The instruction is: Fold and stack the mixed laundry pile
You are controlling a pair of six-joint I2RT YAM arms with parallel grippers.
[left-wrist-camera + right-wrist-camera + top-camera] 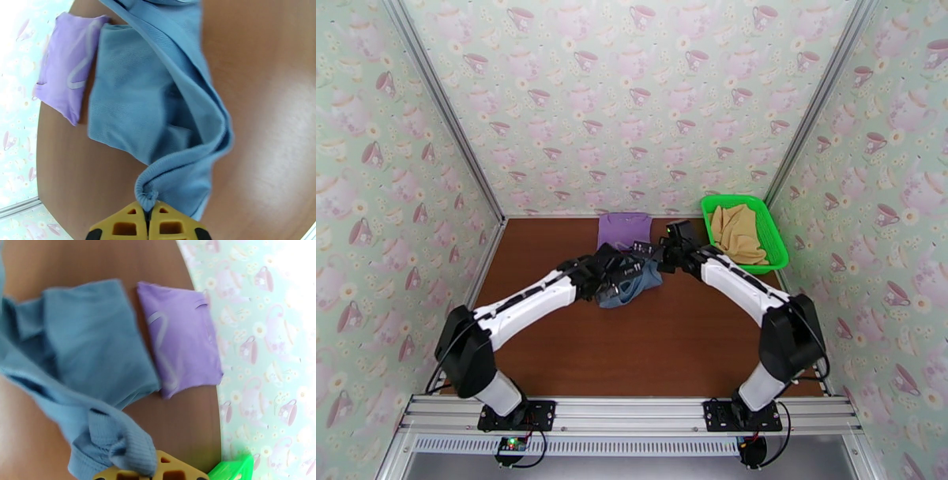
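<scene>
The slate blue-grey garment (633, 286) lies near the middle of the table (671, 347), slightly towards the far side, partly spread on the wood and partly lifted between the two claws. In the left wrist view the garment (158, 98) runs up from the camera as a long raised fold. A twisted bit of its rolled hem is caught at the tips of the left gripper (149, 207), whose yellow fingers (126, 225) are pressed together on it. In the right wrist view a ribbed edge of the same cloth (91, 342) bunches over the right gripper (158, 471), and its jaws are likewise closed on that edge. From above, the left gripper (628, 267) and right gripper (663, 256) meet close together over the far part of the blue-grey cloth.

Just beyond it, touching or nearly touching its far edge, the lilac garment (624, 229) lies flat and folded into a neat rectangle against the back wall. It also shows in the left wrist (67, 67) and right wrist (183, 334) views.

In the far right corner stands the green mesh basket (782, 254), a corner of it also visible to the right wrist camera (233, 471). Inside it the tan-yellow garment (739, 233) lies loosely crumpled, well apart from both claws.
</scene>
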